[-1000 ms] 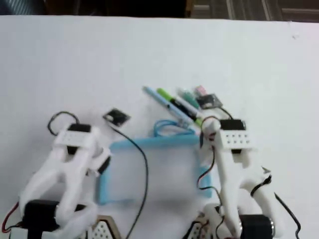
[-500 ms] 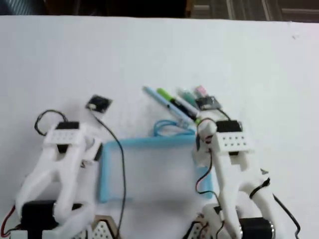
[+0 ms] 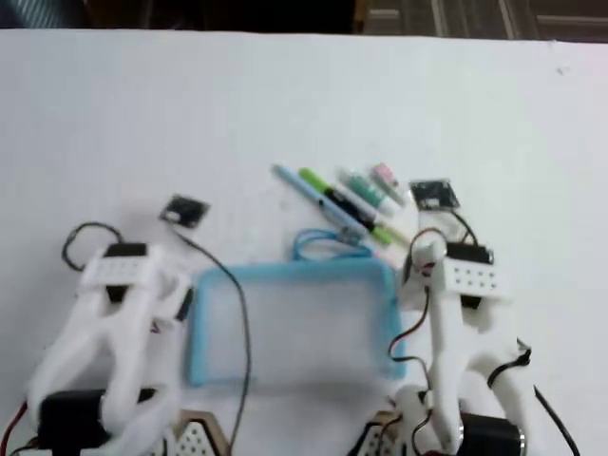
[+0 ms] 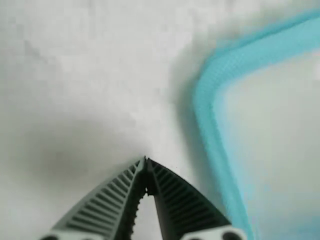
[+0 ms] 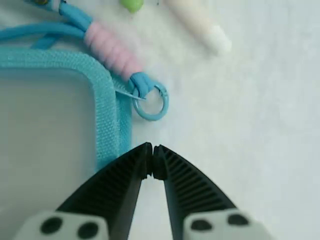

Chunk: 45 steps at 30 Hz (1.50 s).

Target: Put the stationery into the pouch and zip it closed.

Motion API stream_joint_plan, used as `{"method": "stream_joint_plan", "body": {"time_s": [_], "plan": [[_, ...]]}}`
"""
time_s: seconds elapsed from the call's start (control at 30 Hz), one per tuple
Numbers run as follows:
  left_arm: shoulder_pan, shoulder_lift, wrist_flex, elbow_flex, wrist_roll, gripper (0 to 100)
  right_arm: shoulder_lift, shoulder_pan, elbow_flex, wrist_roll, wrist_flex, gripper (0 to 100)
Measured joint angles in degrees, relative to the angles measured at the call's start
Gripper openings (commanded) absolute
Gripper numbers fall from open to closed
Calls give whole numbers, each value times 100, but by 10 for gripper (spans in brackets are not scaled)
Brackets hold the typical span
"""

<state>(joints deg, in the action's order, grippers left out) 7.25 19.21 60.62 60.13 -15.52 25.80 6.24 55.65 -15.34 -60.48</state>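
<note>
A clear pouch with a light blue border (image 3: 290,323) lies flat near the table's front, between the two arms. Its blue ring pull (image 5: 150,102) and pink bead sit at the corner seen in the right wrist view. Several pens and markers (image 3: 347,201) lie in a fan on the table just behind the pouch. My left gripper (image 4: 146,167) is shut with nothing in it, over bare table beside the pouch's blue edge (image 4: 210,120). My right gripper (image 5: 151,155) is shut and empty, just off the pouch corner near the ring. A cream marker tip (image 5: 205,30) lies beyond.
The white table (image 3: 285,104) stretches far back, bare behind the pens. Black cables trail from both arms; one (image 3: 237,313) crosses the pouch's left part. The two white arms (image 3: 104,332) stand at either side of the pouch.
Both arms have drawn apart, the left one further left and the right one to the right, off the pouch's corners. The pouch now lies flatter and fully shown.
</note>
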Motion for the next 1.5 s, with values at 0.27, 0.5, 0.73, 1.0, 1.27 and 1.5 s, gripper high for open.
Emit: {"method": "stream_joint_plan", "body": {"time_s": [0.27,0.5,0.73,1.0,1.27,1.5], "plan": [[-633,0,0,0,0,23,9,-835,870,-9,334,17],[-607,18,-44,-9,9,23,44,-2040,905,791,176,17],[316,62,-114,-756,-9,23,35,-3965,369,1767,158,17],[1618,53,589,-2462,-9,23,35,-5547,-800,2022,466,17],[1829,53,2259,-3701,-9,67,35,-5415,-1011,2022,149,18],[2057,53,2857,-3719,-9,80,53,-4158,-1275,967,-1029,35]]}}
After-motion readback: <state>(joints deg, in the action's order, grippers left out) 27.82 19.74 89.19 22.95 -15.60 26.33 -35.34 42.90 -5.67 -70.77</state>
